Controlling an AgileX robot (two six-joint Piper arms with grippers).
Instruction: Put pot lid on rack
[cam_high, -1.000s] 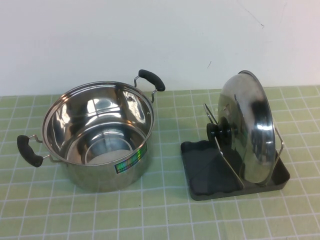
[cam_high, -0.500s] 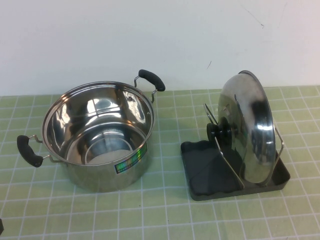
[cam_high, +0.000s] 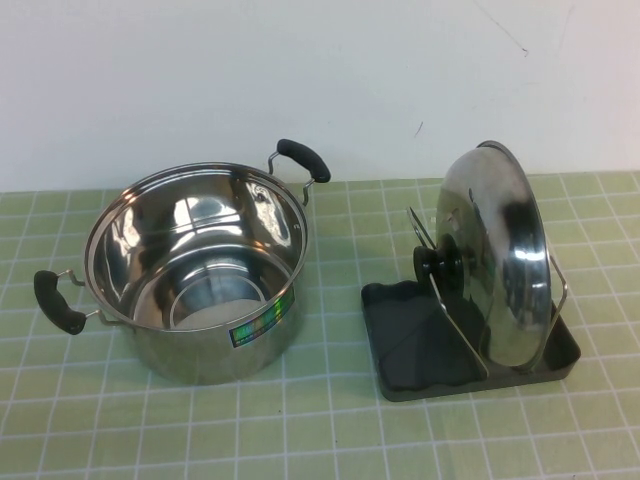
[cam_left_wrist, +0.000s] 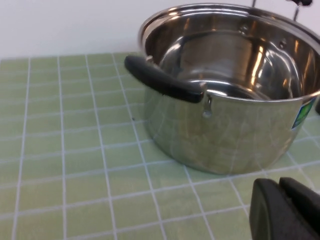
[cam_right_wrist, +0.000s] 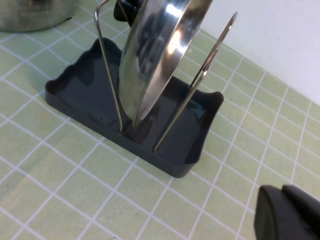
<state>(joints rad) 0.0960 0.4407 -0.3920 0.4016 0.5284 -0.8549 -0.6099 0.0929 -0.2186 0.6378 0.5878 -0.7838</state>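
pot lid standing between rack wires. shiny sticker on pot, unreadable. left gripper, right gripper raised, both closed, empty.

The lid stands on edge in the rack, between two wire dividers. My right gripper hangs near the rack's corner, off the tiles.

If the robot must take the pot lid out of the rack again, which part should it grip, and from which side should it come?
Probably the black knob. The pot lid stands on edge between the rack's wire dividers, knob facing the pot, so approach from that side. Its rim is thin and slippery. Neither arm shows in the high view; the left end effector is near the pot, the right end effector near the rack.
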